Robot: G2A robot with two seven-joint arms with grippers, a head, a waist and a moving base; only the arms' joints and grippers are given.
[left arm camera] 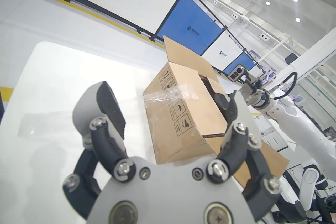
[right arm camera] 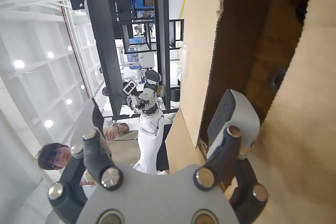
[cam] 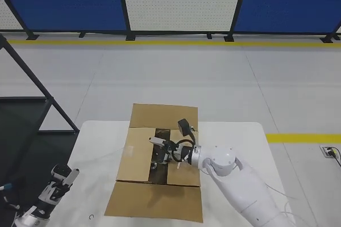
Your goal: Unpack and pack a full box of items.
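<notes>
**A:** What is around your box, and what blocks the way in?

**B:** Your cardboard box point(cam: 133, 162) point(left arm camera: 173, 109) point(right arm camera: 302, 104) stands mid-table on the white table point(cam: 96, 164), with its far flap point(cam: 163, 115) reaching past the far edge. The side flaps point(right arm camera: 197, 51) half cover the opening. A dark round item point(right arm camera: 275, 78) lies deep inside. A black frame point(cam: 23, 85) stands off the table's left edge.

**A:** And the arms?

**B:** Your right gripper point(cam: 162, 148) point(right arm camera: 162, 104) hangs over the opening, spread wide and holding nothing. One finger point(right arm camera: 236, 114) is in the gap between the flaps. Your left gripper point(cam: 65, 175) point(left arm camera: 169, 93) sits low by the near left corner, well apart from the box, also wide open and empty.

**A:** Any writing?

**B:** Black handling symbols point(left arm camera: 178, 114) and loose clear tape point(left arm camera: 170, 93) on the side facing your left gripper.
</notes>
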